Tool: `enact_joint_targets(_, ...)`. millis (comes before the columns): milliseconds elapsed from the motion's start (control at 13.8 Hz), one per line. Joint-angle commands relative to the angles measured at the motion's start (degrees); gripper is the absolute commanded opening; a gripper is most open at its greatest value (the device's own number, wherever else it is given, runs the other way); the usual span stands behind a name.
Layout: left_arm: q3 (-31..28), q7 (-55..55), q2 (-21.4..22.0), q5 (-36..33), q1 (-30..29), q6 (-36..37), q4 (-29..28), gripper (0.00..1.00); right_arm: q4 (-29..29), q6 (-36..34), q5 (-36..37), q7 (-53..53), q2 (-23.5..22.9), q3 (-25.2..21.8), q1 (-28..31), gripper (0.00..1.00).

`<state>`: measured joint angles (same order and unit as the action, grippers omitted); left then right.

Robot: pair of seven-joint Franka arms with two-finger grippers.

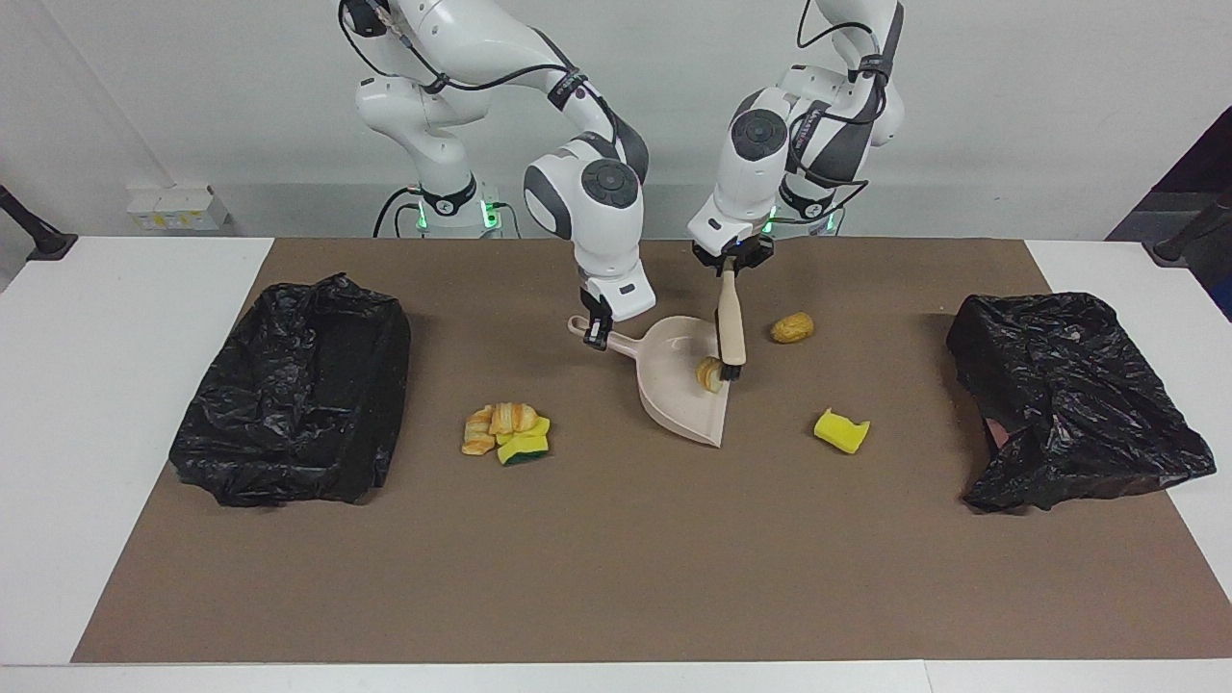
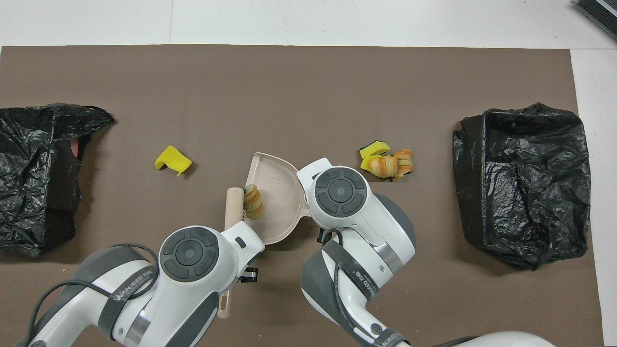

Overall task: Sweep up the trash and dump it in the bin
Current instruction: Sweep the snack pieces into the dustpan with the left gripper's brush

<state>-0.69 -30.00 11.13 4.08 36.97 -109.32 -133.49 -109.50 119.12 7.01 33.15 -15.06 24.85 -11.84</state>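
On the brown mat at the table's middle, the right gripper (image 1: 597,334) is clamping the handle of the beige dustpan (image 1: 685,385), while the left gripper (image 1: 731,265) is gripping the brush (image 1: 731,327), its head pressing a striped croissant piece (image 1: 709,373) inside the pan. A yellow sponge chunk (image 1: 840,430) and a brown bread lump (image 1: 791,328) are lying toward the left arm's end; a croissant-and-sponge pile (image 1: 506,431) is sitting toward the right arm's, near a black-lined bin (image 1: 294,390).

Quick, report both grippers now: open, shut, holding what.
Left gripper: shut on the brush handle, over the dustpan.
Right gripper: shut on the dustpan handle.
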Motion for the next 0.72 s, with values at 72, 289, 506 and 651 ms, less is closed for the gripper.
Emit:
enact_joint_targets(72,-0.7,-15.7,3.6,0.5,-1.7,6.5,-0.3,0.0,-0.5,1.1,-0.4,-1.6,0.5,0.3,0.2,0.0)
enact_joint_targets(289,-0.6,-26.6,5.7,0.5,-3.3,11.0,-2.1,0.0,-0.5,1.2,-0.4,-1.6,0.5,0.3,0.2,0.0)
enact_joint_targets(506,-0.6,-36.9,10.0,0.5,-5.0,10.9,-7.6,0.0,-0.6,1.3,-0.4,-1.6,0.5,0.3,0.2,0.0)
enact_joint_targets(651,-0.7,-37.2,13.1,0.9,-6.0,8.5,-12.0,0.0,-0.6,1.4,-0.4,-1.6,0.5,0.3,0.2,0.0)
